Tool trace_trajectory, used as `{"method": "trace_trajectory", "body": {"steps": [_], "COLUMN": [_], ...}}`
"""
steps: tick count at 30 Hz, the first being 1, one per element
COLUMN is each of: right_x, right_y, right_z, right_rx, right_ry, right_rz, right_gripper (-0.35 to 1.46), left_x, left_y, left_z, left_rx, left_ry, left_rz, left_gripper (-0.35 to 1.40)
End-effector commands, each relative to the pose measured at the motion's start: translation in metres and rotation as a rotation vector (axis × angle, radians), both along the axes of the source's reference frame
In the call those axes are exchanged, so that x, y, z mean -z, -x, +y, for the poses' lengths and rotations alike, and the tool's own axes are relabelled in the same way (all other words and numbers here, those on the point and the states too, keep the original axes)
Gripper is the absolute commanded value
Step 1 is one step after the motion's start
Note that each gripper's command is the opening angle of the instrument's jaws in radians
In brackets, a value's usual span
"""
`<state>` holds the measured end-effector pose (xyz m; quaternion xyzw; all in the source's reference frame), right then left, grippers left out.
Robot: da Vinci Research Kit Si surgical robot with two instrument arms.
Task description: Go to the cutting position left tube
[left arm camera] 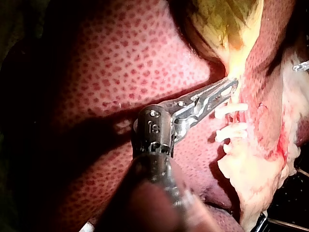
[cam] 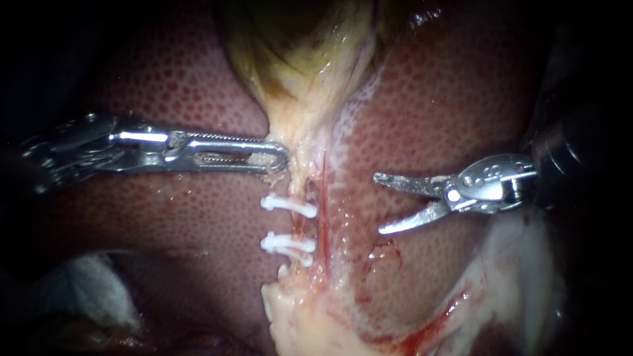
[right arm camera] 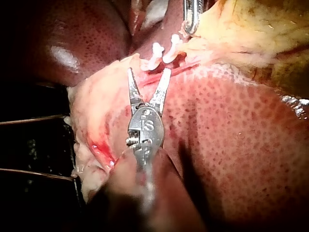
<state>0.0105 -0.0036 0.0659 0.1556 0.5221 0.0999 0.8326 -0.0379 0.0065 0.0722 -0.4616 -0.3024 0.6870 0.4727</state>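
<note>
Not there yet. My right instrument (cam: pixel 378 204): jaws wide open, empty, over bare liver, short of the left tube (cam: pixel 298 225), not astride the gap between its clips (cam: pixel 287 206). My left instrument (cam: pixel 282 158): jaws clamped on the gallbladder (cam: pixel 303 53) neck.

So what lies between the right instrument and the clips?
A thin red tube and bare liver, in the endoscope view; the right instrument, jaws open, sits short of the clips.

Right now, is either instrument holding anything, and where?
Left instrument grips the gallbladder by its narrow neck, above the clips; right instrument, jaws open, holds nothing.
</note>
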Motion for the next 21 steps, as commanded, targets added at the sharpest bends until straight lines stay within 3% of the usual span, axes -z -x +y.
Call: {"method": "trace_trajectory", "body": {"steps": [1,7,17,21], "right_x": [0.0000,-0.0002,-0.0002,-0.0002], "right_y": [0.0000,0.0000,0.0000,-0.0001], "right_z": [0.0000,-0.0001,-0.0001,-0.0001], "right_rx": [0.000,0.000,0.003,0.000], "right_ry": [0.000,0.001,0.007,0.001], "right_rz": [0.000,0.000,0.001,0.000], "right_gripper": [1.44,1.44,1.44,1.44], "left_x": [0.0001,0.0024,0.0079,0.0089], "left_y": [-0.0001,-0.0023,-0.0083,-0.0092], "left_z": [0.0000,0.0006,0.0039,0.0043], "left_rx": [0.000,0.003,0.071,0.080], "left_ry": [0.000,-0.007,0.035,0.043], "left_rz": [0.000,0.002,-0.014,-0.018], "left_gripper": [-0.35,-0.35,-0.35,-0.35]}}
